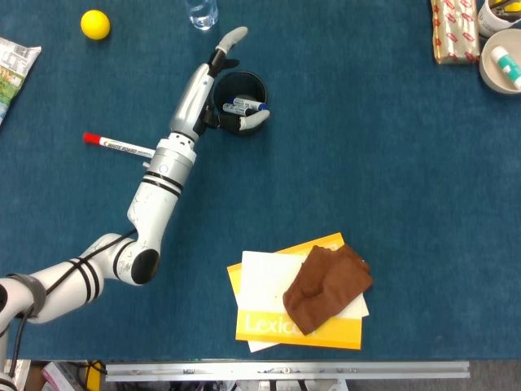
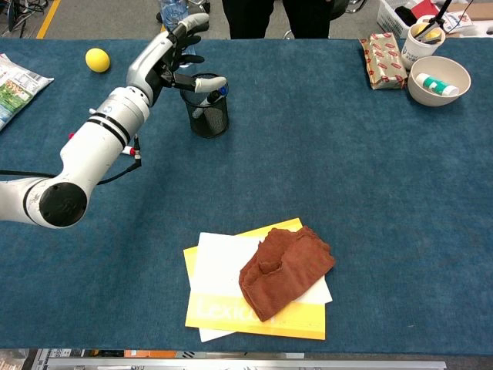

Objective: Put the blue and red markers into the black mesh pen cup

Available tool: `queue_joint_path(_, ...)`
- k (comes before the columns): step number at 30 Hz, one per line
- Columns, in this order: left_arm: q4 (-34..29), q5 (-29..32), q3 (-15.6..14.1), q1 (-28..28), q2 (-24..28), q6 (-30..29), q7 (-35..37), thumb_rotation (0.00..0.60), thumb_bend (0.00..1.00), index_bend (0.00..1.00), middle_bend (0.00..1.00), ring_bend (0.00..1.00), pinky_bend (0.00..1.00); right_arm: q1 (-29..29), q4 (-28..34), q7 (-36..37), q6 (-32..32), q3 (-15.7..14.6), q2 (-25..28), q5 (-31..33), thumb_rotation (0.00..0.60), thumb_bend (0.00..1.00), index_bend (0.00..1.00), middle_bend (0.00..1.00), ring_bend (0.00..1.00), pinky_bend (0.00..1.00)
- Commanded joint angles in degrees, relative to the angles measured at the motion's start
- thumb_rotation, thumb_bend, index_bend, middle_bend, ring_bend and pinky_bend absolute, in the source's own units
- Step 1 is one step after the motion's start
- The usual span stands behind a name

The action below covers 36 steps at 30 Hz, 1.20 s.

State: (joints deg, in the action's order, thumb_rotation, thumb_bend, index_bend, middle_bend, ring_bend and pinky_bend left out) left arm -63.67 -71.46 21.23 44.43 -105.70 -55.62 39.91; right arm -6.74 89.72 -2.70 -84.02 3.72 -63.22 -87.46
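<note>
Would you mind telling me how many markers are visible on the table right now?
3: the blue marker and another marker lie inside the black mesh pen cup, and the red marker lies on the table, left of the left arm. None other shows.
</note>
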Motion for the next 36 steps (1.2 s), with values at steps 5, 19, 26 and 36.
queue_joint_path(5, -7.53, -2.35, -4.36, -1.3, 6.06, -2.57, -18.35, 0.6, 0.14, 0.2, 0.05, 0.05, 0.15, 0.06, 0.13, -0.2, -0.22, 0.01, 0.01, -0.14, 0.6, 0.0, 0.28, 0.28, 0.29, 0.43)
queue_joint_path(19, -29.32, 3.8, -7.65, -4.21, 26.05, -1.17, -45.48, 0.6, 0.22, 0.29, 0.04, 0.05, 0.15, -0.33, -0.45, -0.4, 0.88, -0.16, -0.58, 0.19, 0.6, 0.0, 0.28, 0.28, 0.29, 0.43)
queue_joint_path(26, -35.21, 7.98, -10.24, -4.06, 33.46, 1.96, -53.43, 0.6, 0.27, 0.3, 0.0, 0.03, 0.15, -0.49, -0.56, -0.61, 1.4, -0.31, -0.8, 0.31, 0.6, 0.0, 0.28, 0.28, 0.29, 0.43)
queue_joint_path(36, -33.94, 12.21, -15.22, -2.64, 34.95, 4.44, -63.42, 0.6, 0.33, 0.3, 0.0, 0.0, 0.13, -0.37, -0.26, -0.51, 0.89, -0.33, -0.56, -0.05, 0.6, 0.0, 0.28, 0.28, 0.29, 0.43)
